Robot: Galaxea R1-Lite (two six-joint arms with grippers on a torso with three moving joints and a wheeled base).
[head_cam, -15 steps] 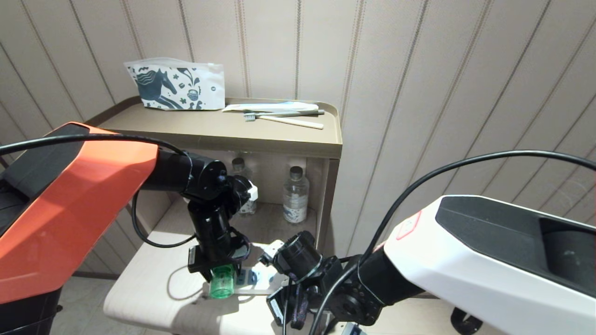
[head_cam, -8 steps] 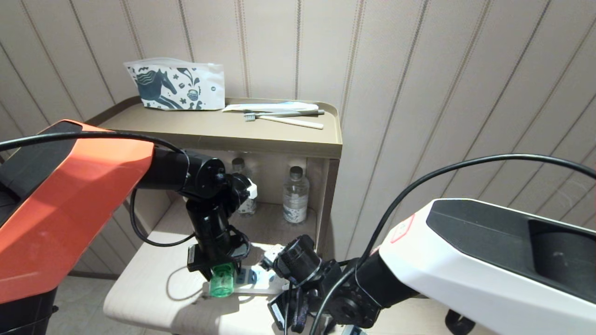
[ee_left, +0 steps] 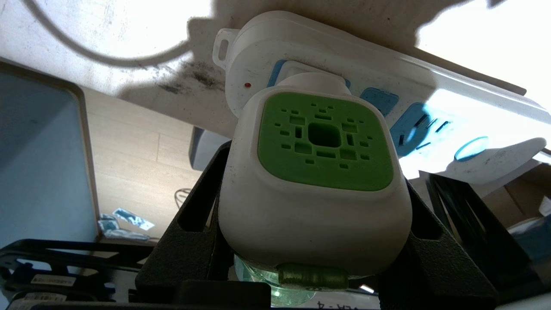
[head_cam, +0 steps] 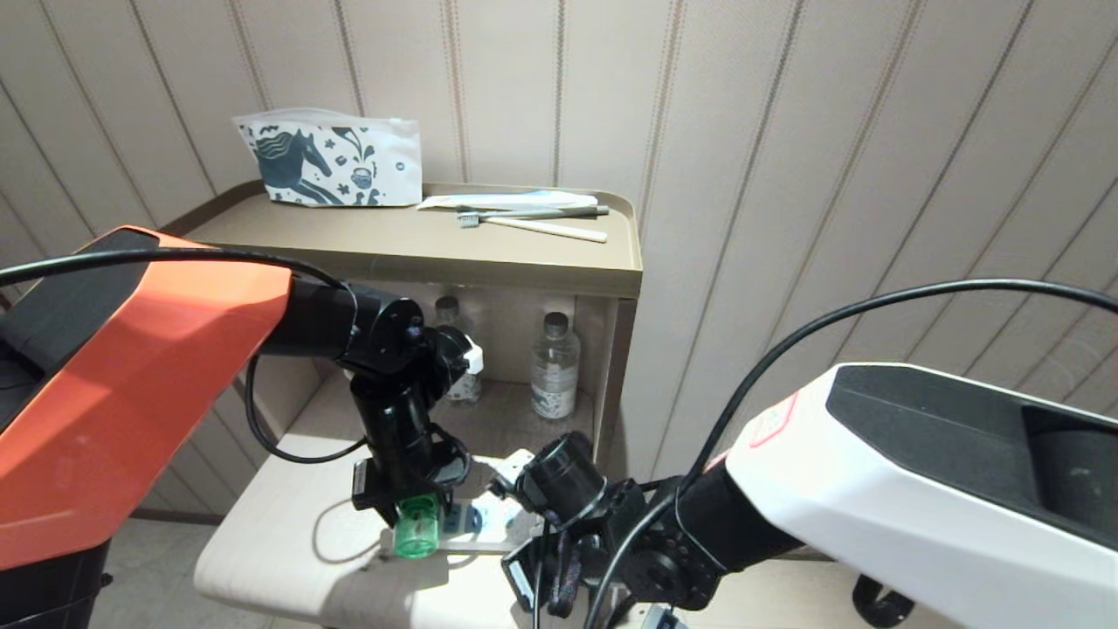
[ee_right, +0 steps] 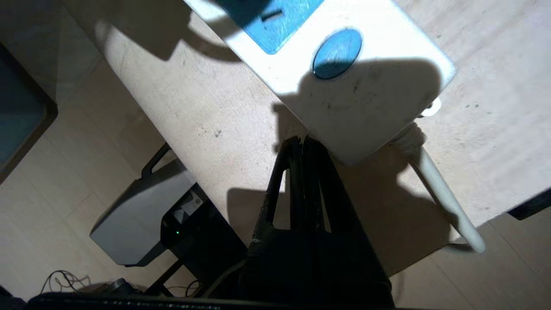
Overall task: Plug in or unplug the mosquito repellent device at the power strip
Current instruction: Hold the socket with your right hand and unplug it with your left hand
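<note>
The left end effector (ee_left: 314, 258) is clamped on the mosquito repellent device (ee_left: 316, 185), seated at the power strip's (ee_left: 430, 90) left end on the desk (head_cam: 271, 515) — so removal runs straight up. The right end effector (ee_right: 303, 144), fingers together, rests by the strip's right, corded end.

Left pincer (head_cam: 410, 515) points down, fingers (ee_left: 189, 224) clamped (something held); right pincer (ee_right: 301, 142) pressed shut, lowered
</note>
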